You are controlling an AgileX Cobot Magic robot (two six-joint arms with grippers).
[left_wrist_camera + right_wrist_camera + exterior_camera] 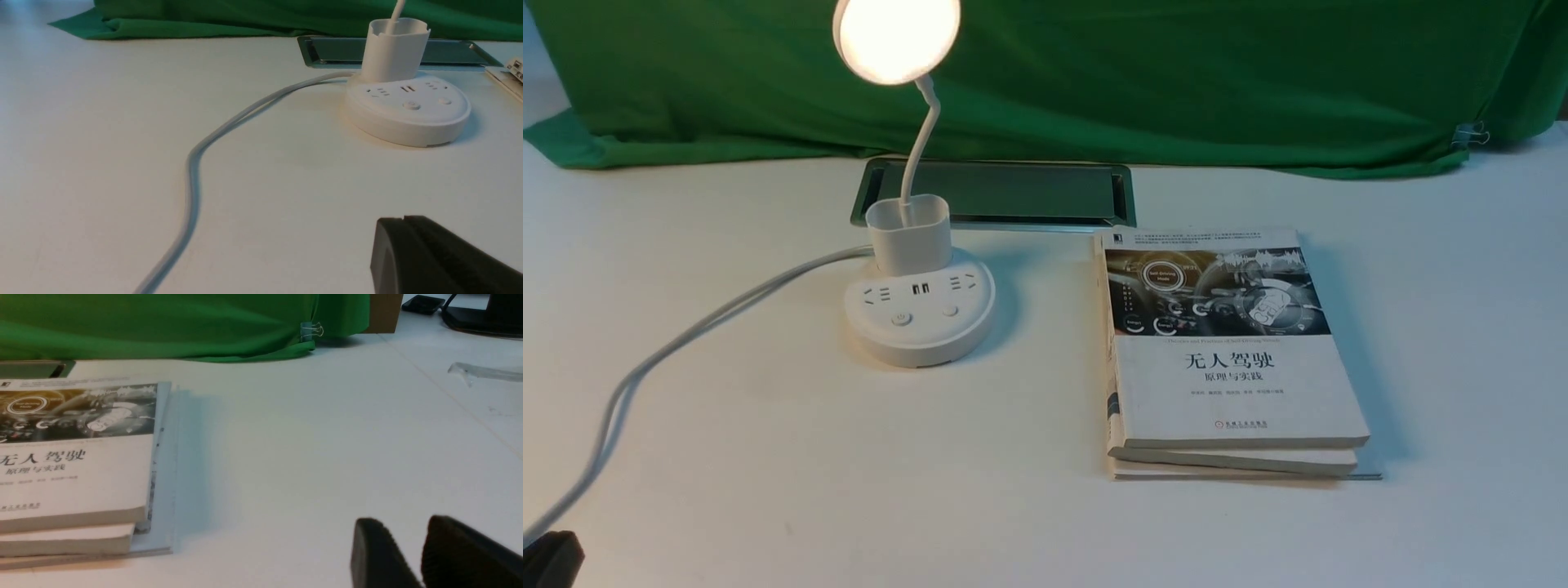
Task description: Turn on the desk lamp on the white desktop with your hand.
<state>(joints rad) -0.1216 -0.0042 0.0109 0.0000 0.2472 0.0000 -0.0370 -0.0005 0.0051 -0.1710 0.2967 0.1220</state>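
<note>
The desk lamp (920, 306) stands on the white desktop (768, 457), left of centre, and its round head (897, 34) glows warm. Two buttons sit on its round base (408, 108), in front of the cup holder (393, 49). My left hand (404, 219) is shut with nothing in it, low over the desktop and well short of the base. In the front view only a black corner of the left hand (551, 557) shows, at the bottom left. My right hand (402, 523) hovers over bare desktop right of the books, jaws slightly apart and empty.
The lamp's grey cable (645, 367) runs from the base toward the near left. Several stacked books (1225, 351) lie right of the lamp. A metal-framed hatch (1013, 193) sits behind it, with green cloth (1176, 73) along the back.
</note>
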